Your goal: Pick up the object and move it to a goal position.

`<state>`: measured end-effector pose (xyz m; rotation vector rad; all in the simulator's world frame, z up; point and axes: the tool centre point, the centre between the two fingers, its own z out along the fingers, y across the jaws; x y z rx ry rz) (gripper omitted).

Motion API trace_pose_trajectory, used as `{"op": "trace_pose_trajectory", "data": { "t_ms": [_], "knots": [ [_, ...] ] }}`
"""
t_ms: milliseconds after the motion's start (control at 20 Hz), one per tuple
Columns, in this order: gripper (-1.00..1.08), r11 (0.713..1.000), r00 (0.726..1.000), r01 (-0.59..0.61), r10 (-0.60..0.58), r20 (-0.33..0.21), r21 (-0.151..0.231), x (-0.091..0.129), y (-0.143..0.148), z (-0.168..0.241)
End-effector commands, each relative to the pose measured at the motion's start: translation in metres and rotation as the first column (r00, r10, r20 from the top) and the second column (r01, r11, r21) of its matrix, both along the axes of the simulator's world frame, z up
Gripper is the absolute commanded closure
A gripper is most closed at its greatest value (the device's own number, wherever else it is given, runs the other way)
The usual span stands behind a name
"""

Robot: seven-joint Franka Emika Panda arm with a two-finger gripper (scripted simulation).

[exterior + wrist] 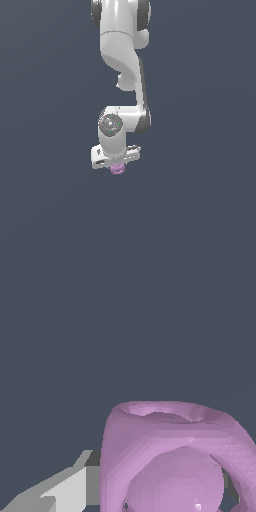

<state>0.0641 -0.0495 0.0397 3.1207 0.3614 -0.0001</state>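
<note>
The object [117,169] is a small light purple-pink knobbly piece. It sits right under the white gripper hand in the exterior view and pokes out below it. In the wrist view the object [170,456] fills the lower right of the frame close to the camera, with a ring-like opening in its face. My gripper [117,166] points downward and is shut on the object. One grey finger [70,488] presses against the object's side. Only a sliver of the other finger shows past the far side. The fingers are mostly hidden in the exterior view.
The white arm [122,55] comes down from the top of the exterior view. All around is a plain dark grey-blue surface [200,200], with no other objects or marker in view.
</note>
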Motion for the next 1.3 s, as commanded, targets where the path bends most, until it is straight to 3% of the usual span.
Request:
{"op": "trace_pose_trajectory", "data": {
  "t_ms": [0, 650, 1250],
  "knots": [
    [1.08, 1.0, 1.0, 0.0, 0.0, 0.0, 0.0, 0.0, 0.0, 0.0],
    [1.08, 1.0, 1.0, 0.0, 0.0, 0.001, 0.0, -0.002, 0.002, 0.018],
    [1.08, 1.0, 1.0, 0.0, 0.0, 0.001, 0.0, -0.014, 0.012, 0.118]
  ]
}}
